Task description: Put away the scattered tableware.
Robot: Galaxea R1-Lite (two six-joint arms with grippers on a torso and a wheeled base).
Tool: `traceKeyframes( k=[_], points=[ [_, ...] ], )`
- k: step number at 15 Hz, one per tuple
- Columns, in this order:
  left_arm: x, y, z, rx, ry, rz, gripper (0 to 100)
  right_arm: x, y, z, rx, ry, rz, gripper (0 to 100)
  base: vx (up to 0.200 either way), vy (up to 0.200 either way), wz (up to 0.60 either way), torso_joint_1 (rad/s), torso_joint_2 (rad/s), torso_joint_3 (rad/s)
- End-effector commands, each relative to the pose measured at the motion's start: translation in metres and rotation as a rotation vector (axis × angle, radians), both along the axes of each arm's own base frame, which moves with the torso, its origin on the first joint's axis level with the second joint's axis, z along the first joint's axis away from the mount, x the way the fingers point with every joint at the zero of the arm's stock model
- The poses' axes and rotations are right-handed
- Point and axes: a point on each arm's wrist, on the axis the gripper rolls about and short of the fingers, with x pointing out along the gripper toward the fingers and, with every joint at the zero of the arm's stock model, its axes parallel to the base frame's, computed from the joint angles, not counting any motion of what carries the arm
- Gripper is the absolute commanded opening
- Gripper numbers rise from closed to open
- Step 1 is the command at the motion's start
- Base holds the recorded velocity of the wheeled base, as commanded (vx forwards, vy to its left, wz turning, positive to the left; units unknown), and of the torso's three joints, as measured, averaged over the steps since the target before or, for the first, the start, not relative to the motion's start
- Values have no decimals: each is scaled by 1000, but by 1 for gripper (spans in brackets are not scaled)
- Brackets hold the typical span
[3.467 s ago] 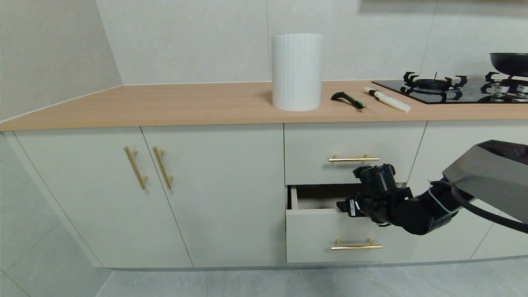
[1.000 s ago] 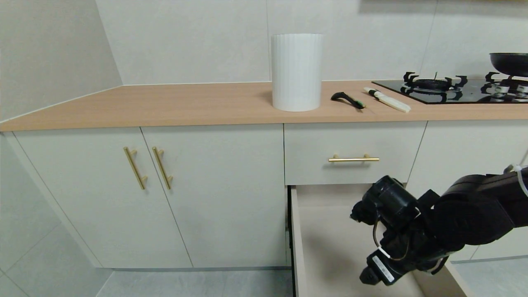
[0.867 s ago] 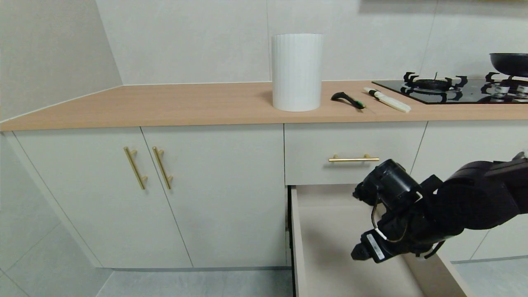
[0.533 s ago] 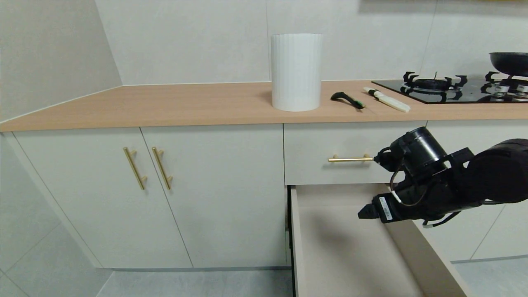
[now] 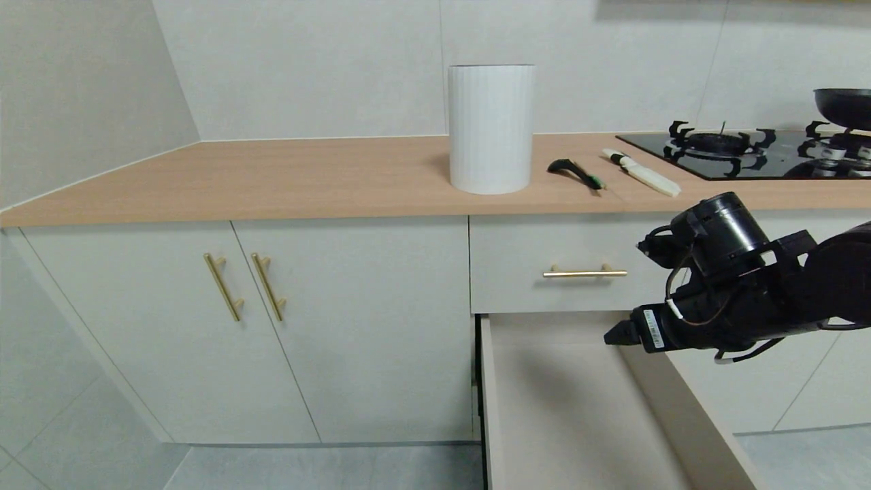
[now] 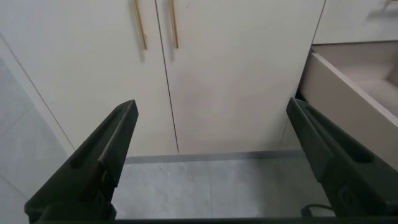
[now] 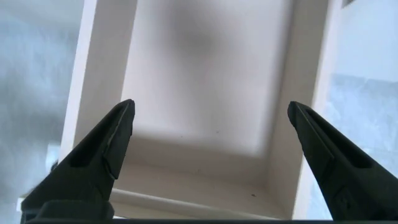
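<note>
Both pincers empty, drawer pulled out

Head view: the black curved utensil (image 5: 576, 170) and the cream-white knife (image 5: 643, 173) lie near each other on the wooden surface (image 5: 306, 177); my right pincer (image 5: 616, 335) hangs over the pale open drawer (image 5: 565, 408). Left wrist view: my left pincer (image 6: 210, 112) gapes wide, holding nothing. Right wrist view: wide open too, empty.

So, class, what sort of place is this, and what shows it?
Most likely a home kitchen: a gas hob with a black pan on it, a wooden countertop over pale cabinets, and a knife lying on it.
</note>
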Motion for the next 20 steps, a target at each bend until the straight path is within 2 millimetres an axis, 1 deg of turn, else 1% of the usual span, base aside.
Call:
traceKeyframes(
  k=[1,3,5,6,7,8,11,13,14,16,17,18,19,20],
  points=[
    [0,0,0,0,0,0,100,0,-9,8,13,-25,-26,100,0,0,0,139,-574,-320],
    [0,0,0,0,0,0,100,-3,-16,20,40,-65,-32,100,0,0,0,129,-520,-303],
    [0,0,0,0,1,0,100,1,-18,28,73,-88,-10,100,0,0,0,166,-466,-308],
    [0,0,0,1,0,0,100,-1,-19,27,54,-91,8,100,0,0,0,178,-466,-295],
    [0,0,0,0,0,0,100,-7,-22,31,52,-104,26,100,0,0,0,173,-452,-281],
    [0,0,0,0,1,0,100,-6,-26,32,57,-103,33,100,0,0,0,178,-466,-290],
    [0,0,0,0,0,0,100,-1,-29,33,78,-111,35,100,0,0,0,186,-481,-282],
    [0,0,0,0,0,0,100,-3,-28,36,83,-130,40,100,0,0,0,205,-488,-286],
    [0,0,0,0,0,0,100,-2,-24,38,91,-155,50,100,0,0,0,124,-295,-168],
    [0,0,0,0,0,0,100,21,-12,40,101,-281,53,100,0,0,0,61,-132,-80],
    [0,0,0,0,0,0,100,34,-8,40,78,-314,62,100,0,0,0,32,-61,-27],
    [0,0,0,0,1,0,100,54,-3,49,12,-380,70,100,0,0,0,0,0,0],
    [0,0,0,0,0,0,100,72,2,53,2,-409,36,100,0,0,0,0,0,0],
    [0,0,0,1,0,0,100,93,6,57,11,-432,-37,100,0,0,0,0,0,0]
  ],
)
